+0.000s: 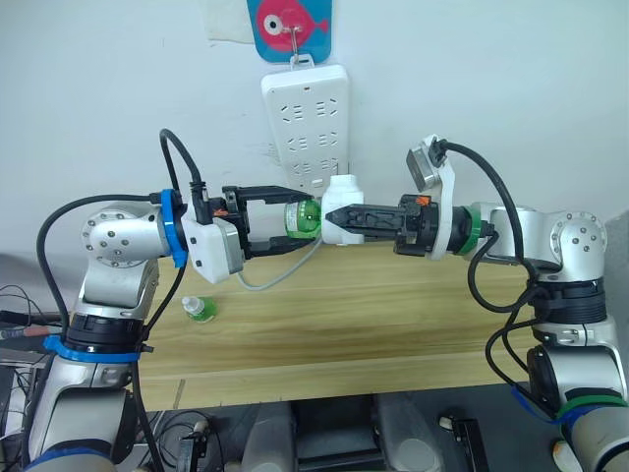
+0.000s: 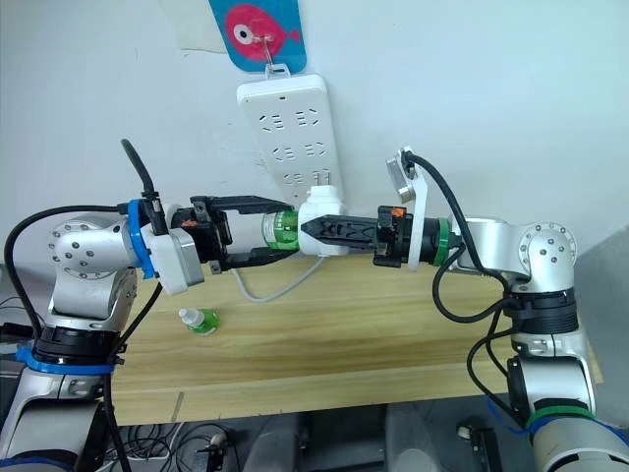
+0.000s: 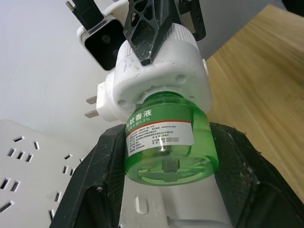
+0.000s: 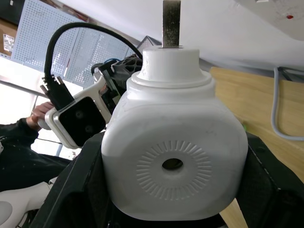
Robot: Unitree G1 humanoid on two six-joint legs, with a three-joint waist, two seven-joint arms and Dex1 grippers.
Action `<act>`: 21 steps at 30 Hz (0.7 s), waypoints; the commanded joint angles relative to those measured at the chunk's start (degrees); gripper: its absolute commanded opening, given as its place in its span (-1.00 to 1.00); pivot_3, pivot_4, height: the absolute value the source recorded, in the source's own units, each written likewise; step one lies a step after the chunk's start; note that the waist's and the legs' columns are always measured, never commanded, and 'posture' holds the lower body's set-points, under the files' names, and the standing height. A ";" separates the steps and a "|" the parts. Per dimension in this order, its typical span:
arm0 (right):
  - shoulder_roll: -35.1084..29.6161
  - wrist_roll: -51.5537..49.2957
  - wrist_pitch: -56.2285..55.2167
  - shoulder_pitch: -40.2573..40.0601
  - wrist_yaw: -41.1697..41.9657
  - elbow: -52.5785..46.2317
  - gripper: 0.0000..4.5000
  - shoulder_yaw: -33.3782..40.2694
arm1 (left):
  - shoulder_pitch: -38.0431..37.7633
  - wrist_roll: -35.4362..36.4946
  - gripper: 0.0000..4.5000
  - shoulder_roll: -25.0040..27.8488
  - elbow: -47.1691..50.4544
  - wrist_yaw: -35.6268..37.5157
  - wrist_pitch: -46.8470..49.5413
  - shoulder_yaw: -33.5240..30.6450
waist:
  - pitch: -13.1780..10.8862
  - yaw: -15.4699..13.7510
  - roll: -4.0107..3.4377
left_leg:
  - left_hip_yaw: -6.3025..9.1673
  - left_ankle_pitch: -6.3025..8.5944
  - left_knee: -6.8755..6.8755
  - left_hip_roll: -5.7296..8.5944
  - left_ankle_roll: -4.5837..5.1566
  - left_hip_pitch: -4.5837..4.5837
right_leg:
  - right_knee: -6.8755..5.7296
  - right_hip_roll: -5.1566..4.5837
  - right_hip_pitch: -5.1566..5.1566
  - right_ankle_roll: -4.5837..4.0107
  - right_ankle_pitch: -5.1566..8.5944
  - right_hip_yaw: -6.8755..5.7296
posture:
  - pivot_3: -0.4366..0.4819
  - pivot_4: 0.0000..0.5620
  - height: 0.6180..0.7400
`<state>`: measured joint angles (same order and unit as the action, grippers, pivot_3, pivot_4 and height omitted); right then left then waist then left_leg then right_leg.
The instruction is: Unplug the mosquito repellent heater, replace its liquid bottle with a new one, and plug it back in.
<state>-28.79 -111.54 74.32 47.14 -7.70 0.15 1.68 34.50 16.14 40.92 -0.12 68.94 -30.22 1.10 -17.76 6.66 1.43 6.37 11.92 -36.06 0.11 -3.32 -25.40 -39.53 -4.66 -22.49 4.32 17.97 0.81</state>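
My right gripper (image 1: 334, 216) is shut on the white mosquito repellent heater (image 1: 342, 208) and holds it in the air, unplugged, just in front of the power strip. Its plug pins (image 3: 92, 107) are bare. Its liquid bottle (image 3: 166, 147), green and translucent with a white label, is still seated in the heater and points toward my left arm. My left gripper (image 1: 298, 218) is shut on that bottle, one finger on each side. The new one (image 1: 200, 310), green with a whitish cap, lies on the table near the left edge.
A long white power strip (image 1: 307, 128) hangs on the wall behind the heater, under a fish picture (image 1: 290, 28); its grey cable (image 1: 275, 280) loops down onto the wooden table (image 1: 393, 324). A person's hand (image 4: 40, 111) appears in the right wrist view, off to the side.
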 commanded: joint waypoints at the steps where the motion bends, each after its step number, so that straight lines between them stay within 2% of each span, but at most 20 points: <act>1: -2.42 -1.46 0.63 -0.05 2.13 -2.18 0.34 0.39 | 0.50 3.42 -0.01 1.89 2.07 0.32 4.96 -0.87 | 0.00 0.05 0.00 | 0.00 0.00 0.00 0.00 0.00 0.00 | 0.00 0.00 0.00 0.00 0.00 0.00 | -0.38 0.05 0.84; 7: -5.65 -1.46 0.76 -0.35 4.52 -3.77 0.34 -2.29 | -0.70 10.26 -0.01 3.62 6.85 2.05 17.91 -0.91 | 0.00 0.14 0.00 | 0.00 0.00 0.00 0.00 0.00 0.00 | 0.00 0.00 -0.02 0.00 0.00 0.01 | -0.38 0.04 0.84; 21: -10.27 -1.46 -0.59 -0.16 7.27 -8.30 0.34 -6.88 | -1.42 28.77 -0.01 5.74 18.48 -1.13 51.52 -5.48 | 0.00 0.17 0.00 | 0.00 0.00 -0.01 -0.01 0.00 -0.01 | -0.03 0.00 -0.05 0.00 0.00 0.01 | -0.37 0.03 0.84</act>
<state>-38.12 -112.41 73.05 47.19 -0.88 -6.00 -3.68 32.00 39.67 46.41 15.16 69.91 19.20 0.11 -17.76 6.83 1.43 6.37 11.92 -36.07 0.10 -3.32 -25.41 -39.56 -4.66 -22.54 4.32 17.97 0.82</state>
